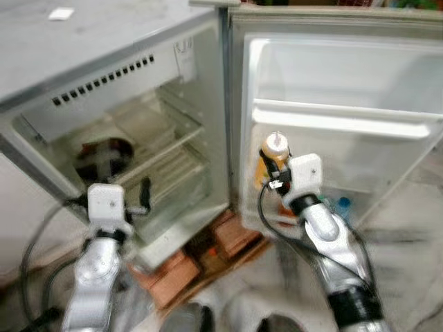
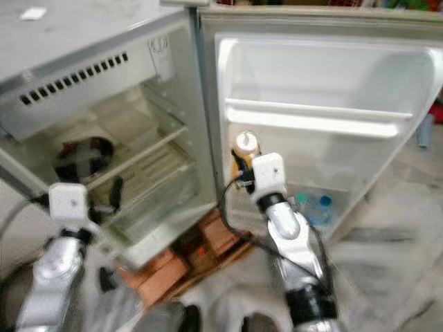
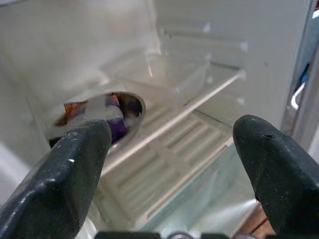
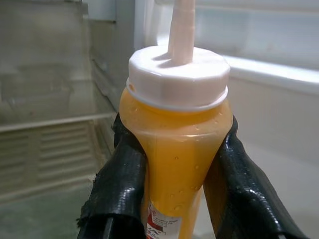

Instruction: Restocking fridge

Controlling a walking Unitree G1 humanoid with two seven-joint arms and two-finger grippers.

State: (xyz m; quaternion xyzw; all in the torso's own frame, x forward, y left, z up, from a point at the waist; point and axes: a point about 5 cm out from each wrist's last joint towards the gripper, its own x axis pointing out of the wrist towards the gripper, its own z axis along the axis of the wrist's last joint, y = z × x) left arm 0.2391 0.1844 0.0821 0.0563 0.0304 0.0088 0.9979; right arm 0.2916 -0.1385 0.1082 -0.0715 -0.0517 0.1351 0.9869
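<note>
A small grey fridge (image 1: 90, 55) stands open before me, its door (image 1: 360, 76) swung to the right. My right gripper (image 1: 271, 174) is shut on an orange sauce bottle (image 1: 274, 153) with a white nozzle cap (image 4: 178, 74), held upright just in front of the door's inner side. Both black fingers (image 4: 122, 174) press the bottle's body. My left gripper (image 1: 142, 197) is open, with its fingers (image 3: 65, 169) spread wide, at the front of the fridge's lower compartment. A round dish with dark contents (image 1: 104, 153) sits on the glass shelf (image 3: 169, 94) inside.
A white door shelf (image 1: 346, 121) crosses the door's upper half. Blue-capped bottles (image 2: 320, 206) stand in the door's bottom rack. The fridge rests on red bricks (image 1: 232, 238). A ribbed drawer cover (image 3: 164, 159) lies under the glass shelf. A white scrap (image 1: 61, 13) lies on the fridge top.
</note>
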